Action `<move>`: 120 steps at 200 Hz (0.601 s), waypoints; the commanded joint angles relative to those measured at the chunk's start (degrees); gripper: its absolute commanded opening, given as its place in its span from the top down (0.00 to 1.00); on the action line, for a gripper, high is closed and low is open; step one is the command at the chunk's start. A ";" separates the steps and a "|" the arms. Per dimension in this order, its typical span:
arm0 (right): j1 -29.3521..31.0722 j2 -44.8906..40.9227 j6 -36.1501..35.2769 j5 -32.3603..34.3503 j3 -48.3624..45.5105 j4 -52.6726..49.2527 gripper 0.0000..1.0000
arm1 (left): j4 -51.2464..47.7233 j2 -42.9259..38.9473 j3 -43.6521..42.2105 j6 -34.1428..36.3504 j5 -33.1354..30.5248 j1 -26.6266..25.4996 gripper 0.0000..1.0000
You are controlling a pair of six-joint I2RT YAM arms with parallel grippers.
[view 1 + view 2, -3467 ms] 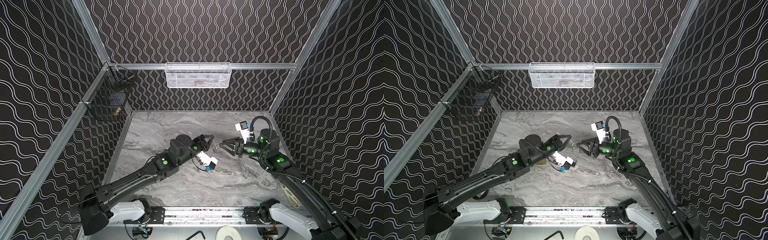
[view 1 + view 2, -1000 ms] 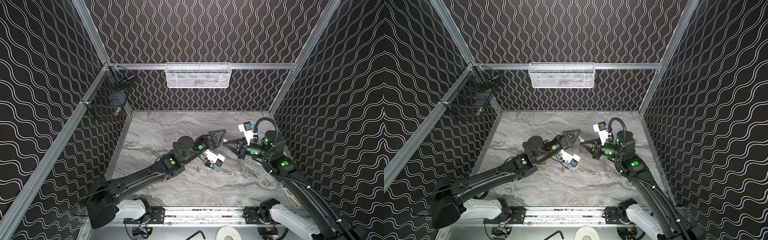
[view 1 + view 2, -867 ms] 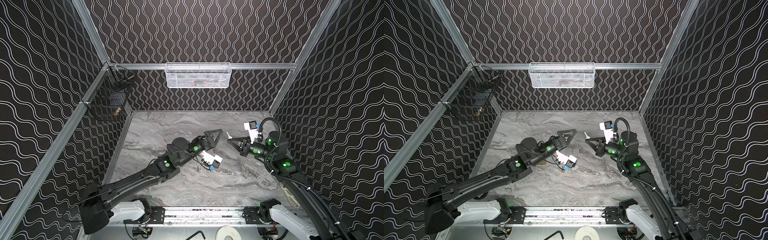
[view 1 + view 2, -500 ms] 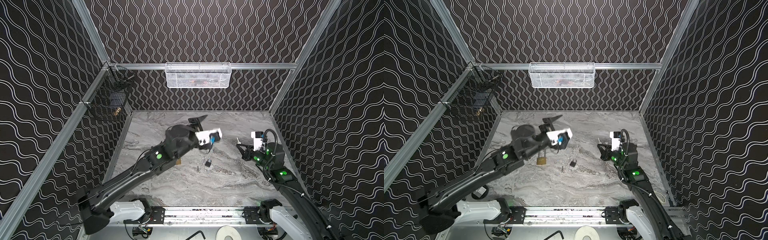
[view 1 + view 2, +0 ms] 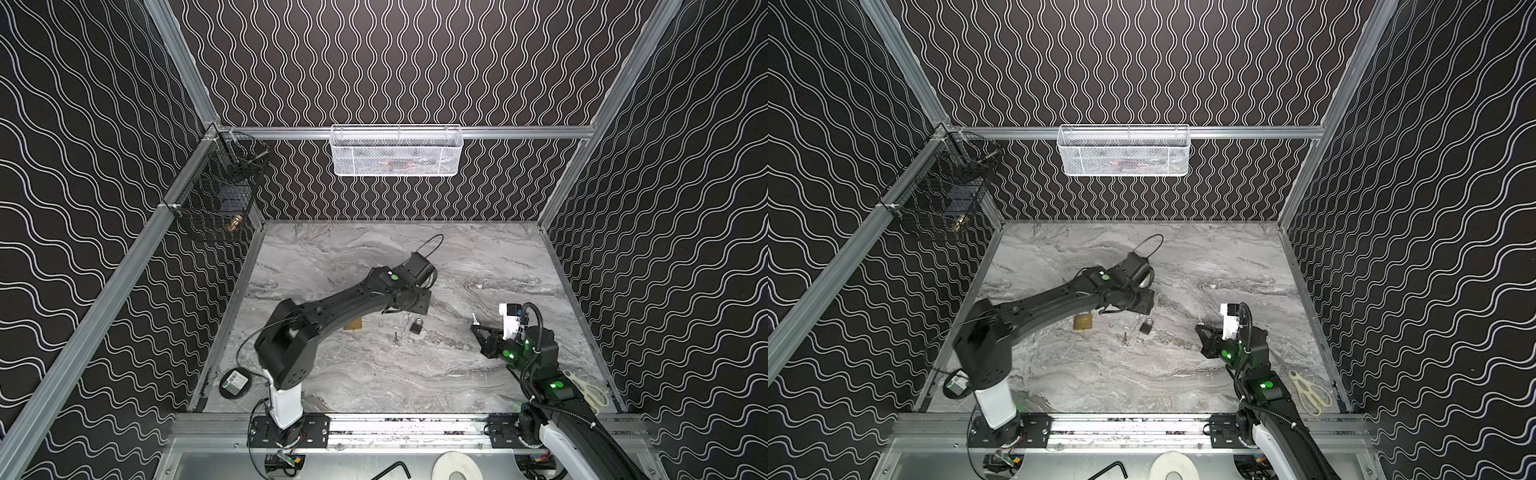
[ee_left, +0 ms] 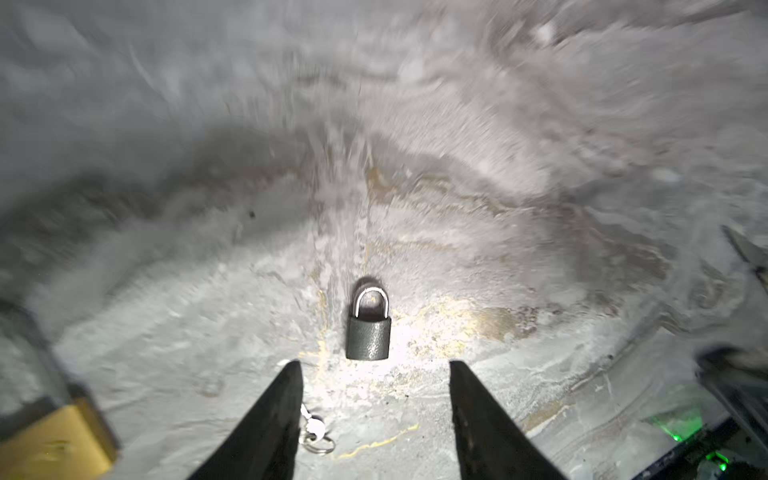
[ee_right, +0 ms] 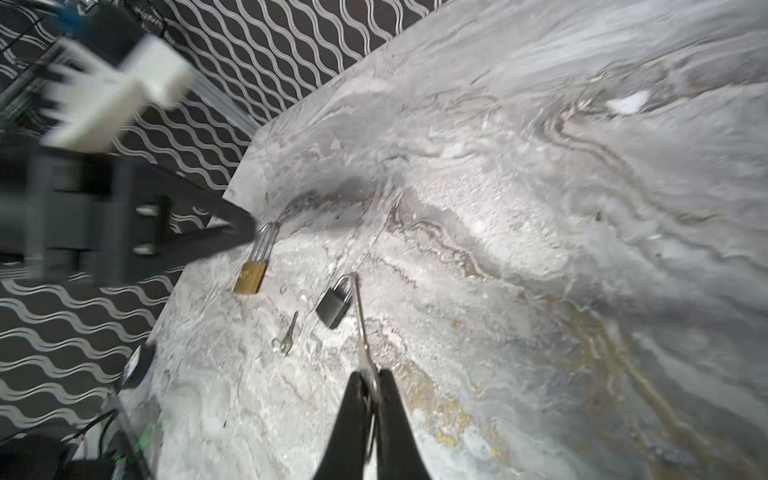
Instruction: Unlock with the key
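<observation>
Grey, seemingly stone tabletop (image 5: pixel 374 374) holds dark padlock (image 5: pixel 417 328) between wavy-lined walls (image 5: pixel 395 62).

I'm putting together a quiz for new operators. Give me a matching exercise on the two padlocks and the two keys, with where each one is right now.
Things
1. grey padlock
2. brass padlock
3. loose key
4. held key

Places
A. clamped in the shut right gripper
B. flat on the table, just off the tips of the open left gripper
C. on the table, shackle end hidden behind the left arm in both top views
D. on the table between the two padlocks

Pairs: 1-B, 2-C, 3-D, 4-A
</observation>
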 commanded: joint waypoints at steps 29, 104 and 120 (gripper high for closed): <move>0.21 -0.40 -1.64 -5.17 -0.65 3.30 1.00 | -6.34 6.40 2.72 -3.82 0.82 0.02 0.41; 0.27 -1.76 -1.67 -5.65 -1.20 3.50 1.00 | -8.83 14.36 7.72 -1.72 1.56 -1.97 0.48; 0.29 -1.33 -1.72 -6.00 -1.11 3.67 1.00 | -9.96 15.54 8.93 -1.64 0.38 -2.35 0.48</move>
